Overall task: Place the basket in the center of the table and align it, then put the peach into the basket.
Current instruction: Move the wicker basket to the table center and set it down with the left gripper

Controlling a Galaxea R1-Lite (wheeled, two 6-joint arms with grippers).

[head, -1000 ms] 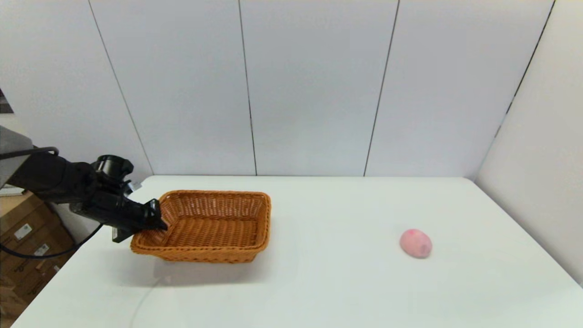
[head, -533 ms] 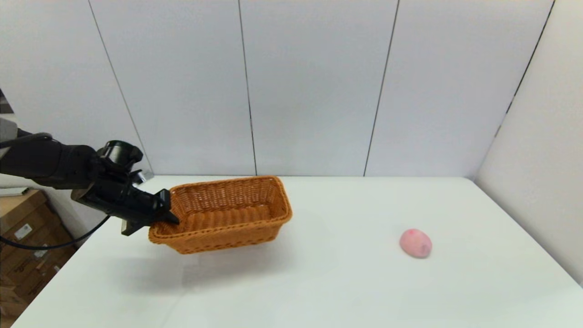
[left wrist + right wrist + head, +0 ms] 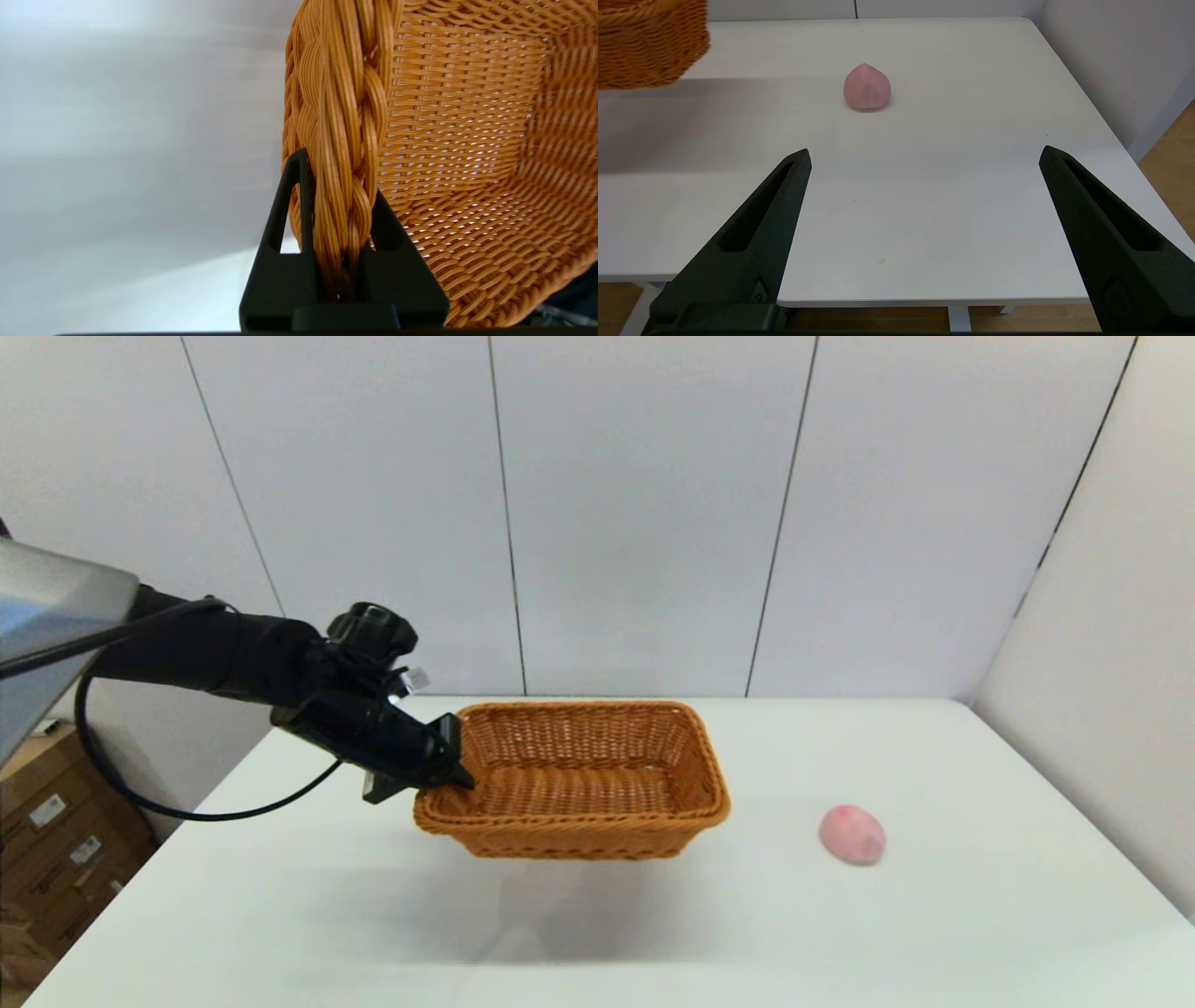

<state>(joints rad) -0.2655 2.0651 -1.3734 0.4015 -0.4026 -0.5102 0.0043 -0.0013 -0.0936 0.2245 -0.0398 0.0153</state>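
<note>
One gripper, the left gripper [image 3: 455, 767], is clamped on the braided rim of the basket [image 3: 579, 784] to carry it above the desk [image 3: 280, 896] centre — the peach [image 3: 851, 834] waits before the wide-open right gripper [image 3: 924, 158].

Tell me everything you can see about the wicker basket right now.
The basket is rectangular, orange-brown woven wicker with flared sides and a thick braided rim. It is empty and open side up. The left gripper is shut on the rim at its short left end, one finger inside and one outside. It hangs roughly level above the table, casting a shadow below it, near the table's middle. The peach lies apart on the table to its right. Nothing else touches the basket.
</note>
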